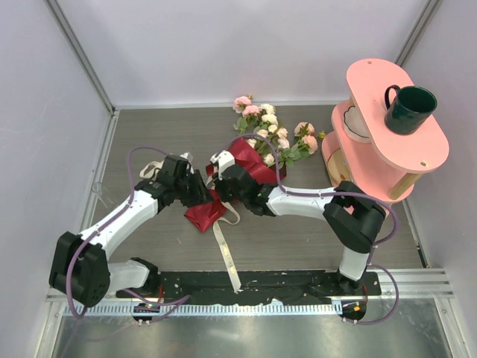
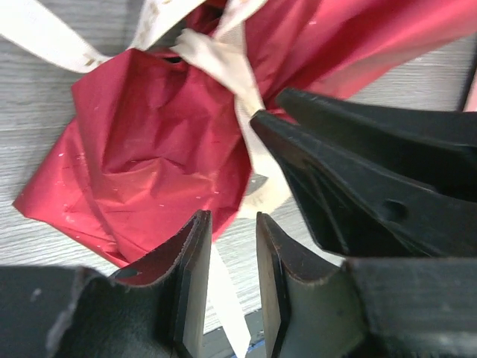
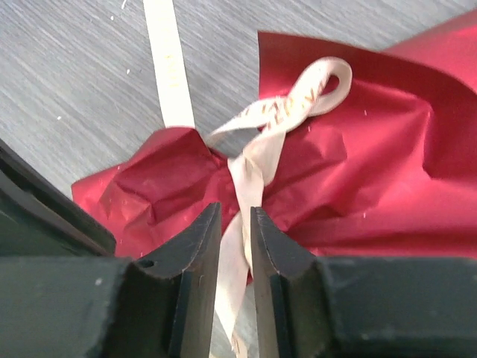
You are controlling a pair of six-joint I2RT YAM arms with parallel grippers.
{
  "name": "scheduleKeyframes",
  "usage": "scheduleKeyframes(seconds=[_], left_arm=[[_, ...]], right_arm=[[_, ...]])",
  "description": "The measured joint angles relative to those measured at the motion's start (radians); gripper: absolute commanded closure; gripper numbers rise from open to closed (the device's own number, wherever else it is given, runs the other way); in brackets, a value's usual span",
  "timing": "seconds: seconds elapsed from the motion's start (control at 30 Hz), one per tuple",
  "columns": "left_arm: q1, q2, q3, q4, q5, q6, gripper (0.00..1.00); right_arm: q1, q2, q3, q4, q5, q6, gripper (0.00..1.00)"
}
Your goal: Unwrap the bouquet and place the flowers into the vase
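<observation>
The bouquet [image 1: 253, 160] lies on its side in the middle of the table, its dark red paper [image 2: 149, 149] crumpled and spread at the stem end. The pink and cream flowers [image 1: 268, 123] point toward the back. A cream ribbon [image 3: 257, 160] twists over the paper, and one tail [image 1: 226, 257] trails to the near edge. My left gripper [image 2: 231, 218] hovers open over the paper's edge, holding nothing. My right gripper [image 3: 235, 210] is narrowly open, and the twisted ribbon strand runs between its fingers. Both grippers [image 1: 212, 186] meet at the tie. I cannot make out the vase.
A pink three-tier shelf [image 1: 395, 112] stands at the back right. It carries a dark green mug [image 1: 410, 110] on top and a white cup [image 1: 356, 123] on a lower tier. Enclosure walls close the left, back and right sides. A black rail [image 1: 261, 287] runs along the near edge.
</observation>
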Motion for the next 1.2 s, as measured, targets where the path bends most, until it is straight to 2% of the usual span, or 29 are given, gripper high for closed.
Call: scheduleKeyframes(seconds=[0.2, 0.37, 0.57, 0.63, 0.8, 0.87, 1.0, 1.2], left_arm=[[0.000, 0.065, -0.061, 0.015, -0.037, -0.017, 0.67], [0.000, 0.065, -0.106, 0.045, -0.045, -0.032, 0.67], [0.000, 0.065, -0.129, 0.074, -0.047, -0.046, 0.66], [0.000, 0.065, -0.135, 0.079, -0.048, -0.047, 0.66], [0.000, 0.065, -0.148, 0.096, -0.049, -0.047, 0.66], [0.000, 0.065, -0.152, 0.100, -0.052, -0.047, 0.66], [0.000, 0.065, -0.154, 0.101, -0.058, -0.047, 0.66], [0.000, 0.065, -0.155, 0.100, -0.070, -0.047, 0.66]], right_arm=[[-0.002, 0.108, 0.130, -0.060, -0.018, -0.064, 0.69], [-0.002, 0.169, 0.164, -0.097, -0.027, -0.109, 0.69], [-0.002, 0.188, 0.184, -0.117, -0.010, -0.158, 0.67], [-0.002, 0.188, 0.193, -0.126, 0.002, -0.170, 0.62], [-0.002, 0.205, 0.219, -0.146, 0.034, -0.214, 0.62], [-0.002, 0.218, 0.227, -0.153, 0.042, -0.225, 0.63], [-0.001, 0.230, 0.229, -0.160, 0.051, -0.239, 0.77], [0.005, 0.230, 0.235, -0.164, 0.061, -0.245, 0.88]])
